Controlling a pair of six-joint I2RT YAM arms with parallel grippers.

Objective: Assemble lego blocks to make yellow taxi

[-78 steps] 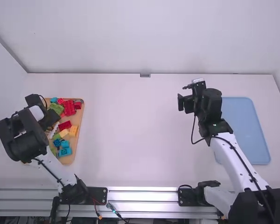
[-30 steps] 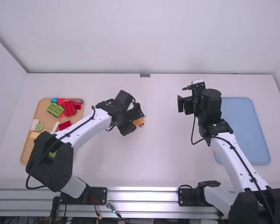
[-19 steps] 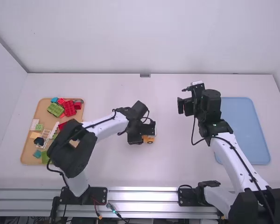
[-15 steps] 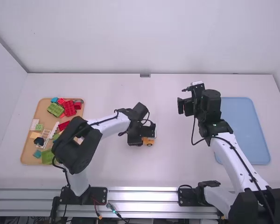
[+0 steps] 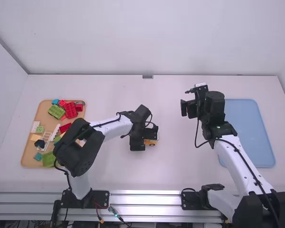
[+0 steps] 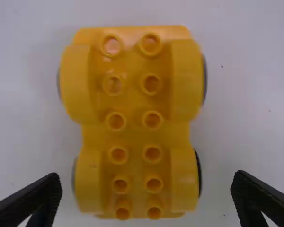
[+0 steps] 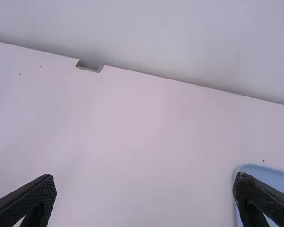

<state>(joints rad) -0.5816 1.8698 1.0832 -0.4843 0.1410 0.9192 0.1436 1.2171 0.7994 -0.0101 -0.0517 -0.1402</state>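
Left gripper (image 5: 145, 137) went from the block tray (image 5: 29, 154) to mid-worktop (image 5: 104, 171), bringing the yellow wheeled base (image 6: 135, 137). Base now on the worktop, roughly midway between far and near edges; fingers spread, clear of it. Right gripper (image 5: 189, 107) spread too, left of blue tray's (image 5: 249, 133) left edge.

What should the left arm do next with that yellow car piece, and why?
I'd raise the left gripper gently straight up: its fingers are open, wider apart than the yellow wheeled base, which seems to rest on the table. Rising clear should avoid nudging it, and more blocks wait in the tan tray.
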